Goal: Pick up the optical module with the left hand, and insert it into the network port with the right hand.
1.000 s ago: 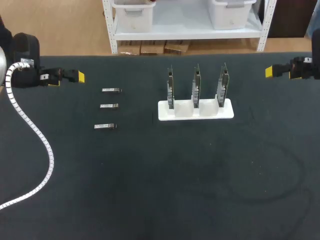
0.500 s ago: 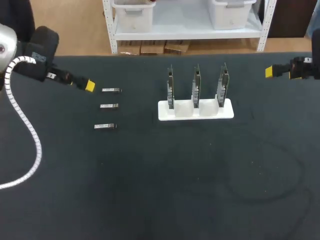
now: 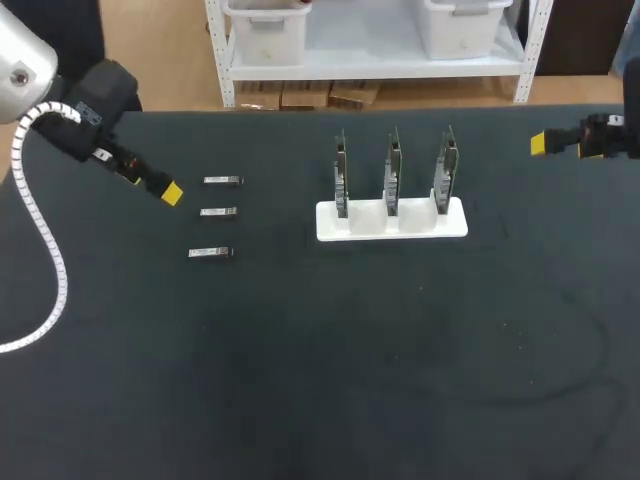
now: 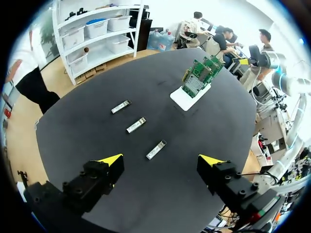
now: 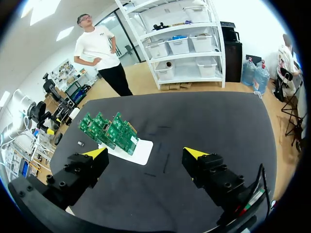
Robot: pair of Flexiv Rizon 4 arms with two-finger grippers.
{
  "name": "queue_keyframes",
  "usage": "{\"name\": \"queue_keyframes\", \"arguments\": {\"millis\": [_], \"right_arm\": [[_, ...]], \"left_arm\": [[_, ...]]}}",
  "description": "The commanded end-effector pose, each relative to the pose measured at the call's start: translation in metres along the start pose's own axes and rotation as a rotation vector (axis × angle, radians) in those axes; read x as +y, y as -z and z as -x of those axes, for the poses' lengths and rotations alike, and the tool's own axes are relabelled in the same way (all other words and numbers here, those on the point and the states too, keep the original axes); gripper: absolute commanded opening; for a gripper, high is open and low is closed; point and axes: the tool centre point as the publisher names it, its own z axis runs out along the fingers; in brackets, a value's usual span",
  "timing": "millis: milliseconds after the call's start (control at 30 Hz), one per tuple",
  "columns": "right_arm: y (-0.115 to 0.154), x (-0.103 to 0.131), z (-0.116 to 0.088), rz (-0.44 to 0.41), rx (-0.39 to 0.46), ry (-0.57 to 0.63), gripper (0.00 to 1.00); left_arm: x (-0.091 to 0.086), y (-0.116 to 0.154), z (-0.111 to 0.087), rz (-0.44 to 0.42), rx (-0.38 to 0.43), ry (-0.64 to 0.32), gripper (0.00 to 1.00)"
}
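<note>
Three small silver optical modules lie in a column on the black table: the far one [image 3: 223, 181], the middle one [image 3: 218, 212] and the near one [image 3: 210, 252]. My left gripper [image 3: 170, 193] hovers just left of the far and middle modules, tilted down toward them and touching none. In the left wrist view it [image 4: 161, 160] stands open, with the modules [image 4: 136, 124] ahead of its fingers. Three green network cards [image 3: 392, 168] stand upright in a white holder [image 3: 392, 222]. My right gripper [image 3: 538, 144] hangs at the far right, open [image 5: 145, 153] and empty, facing the cards [image 5: 109, 131].
A white corrugated cable [image 3: 45, 250] loops from my left arm over the table's left part. The holder [image 4: 191, 97] stands well to the right of the modules, with bare black table between them and in front.
My left gripper has swung from the table's far left edge slightly towards me, tilting down beside the modules. The right arm has kept still.
</note>
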Motion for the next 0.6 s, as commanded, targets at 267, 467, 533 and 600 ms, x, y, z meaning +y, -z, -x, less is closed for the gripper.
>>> {"name": "queue_keyframes", "arguments": {"millis": [267, 467, 533, 600], "right_arm": [[0.002, 0.001, 0.000, -0.003, 0.001, -0.001, 1.00], [0.002, 0.001, 0.000, -0.003, 0.001, -0.001, 1.00], [0.002, 0.001, 0.000, -0.003, 0.001, -0.001, 1.00], [0.002, 0.001, 0.000, -0.003, 0.001, -0.001, 1.00]], "left_arm": [[0.001, 0.000, 0.008, 0.019, 0.011, -0.065, 1.00], [-0.018, -0.013, 0.042, -0.007, 0.249, -0.374, 1.00], [-0.025, -0.022, 0.043, -0.049, 0.336, -0.451, 1.00], [-0.025, -0.029, 0.038, -0.085, 0.381, -0.469, 1.00]]}}
